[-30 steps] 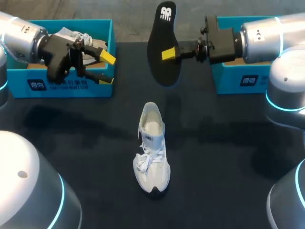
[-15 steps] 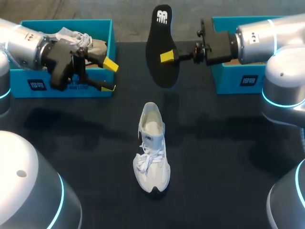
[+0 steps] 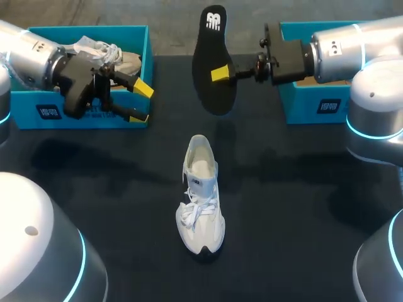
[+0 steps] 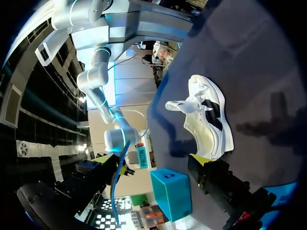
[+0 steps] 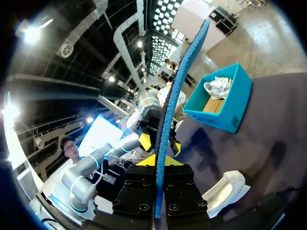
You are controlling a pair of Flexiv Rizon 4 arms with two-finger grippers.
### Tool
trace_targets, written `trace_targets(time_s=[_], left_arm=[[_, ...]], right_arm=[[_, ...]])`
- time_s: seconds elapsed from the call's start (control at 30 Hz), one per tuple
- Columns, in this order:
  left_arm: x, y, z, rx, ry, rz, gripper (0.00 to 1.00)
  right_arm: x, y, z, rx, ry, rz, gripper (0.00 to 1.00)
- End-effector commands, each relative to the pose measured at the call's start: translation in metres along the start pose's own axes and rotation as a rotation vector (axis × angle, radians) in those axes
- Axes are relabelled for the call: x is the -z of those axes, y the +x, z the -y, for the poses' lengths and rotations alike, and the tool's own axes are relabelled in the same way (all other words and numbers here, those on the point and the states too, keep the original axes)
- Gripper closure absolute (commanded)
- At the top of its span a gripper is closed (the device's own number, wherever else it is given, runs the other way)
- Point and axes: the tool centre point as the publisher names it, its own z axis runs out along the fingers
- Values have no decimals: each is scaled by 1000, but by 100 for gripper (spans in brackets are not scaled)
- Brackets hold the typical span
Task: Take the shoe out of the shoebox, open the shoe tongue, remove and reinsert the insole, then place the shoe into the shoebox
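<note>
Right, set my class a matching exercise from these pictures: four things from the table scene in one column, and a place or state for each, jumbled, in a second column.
Column one
1. insole
2. white shoe
3. left claw
4. left shoebox

Column two
a. open, holding nothing
b. standing on the black table
c. held up in the air by the right claw
d. has another shoe inside

Pairs: 1-c, 2-b, 3-a, 4-d
</note>
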Motion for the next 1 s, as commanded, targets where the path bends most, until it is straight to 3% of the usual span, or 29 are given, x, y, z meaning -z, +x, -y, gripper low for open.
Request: trace_targets(time_s=[0.03,0.33,0.43,0.83,1.0], left_arm=[[2,4,-2,2,-5,-1,0],[8,9,-4,14,-13,8,0],[8,15,-6,21,-6,0,0],[2,37,-9,44,-24,-8,0],[1,41,-10,47,-29,-9,0]], right_arm=[[-11,-11,-3,64,-23,-1,100],[-26,-28,-14,286,-65,-1,100],[-32,-35,-14,331,-44,13,100],[-51,-61,2,341,-8,-5,100],[-53,-63,6,309,-6,-15,100]])
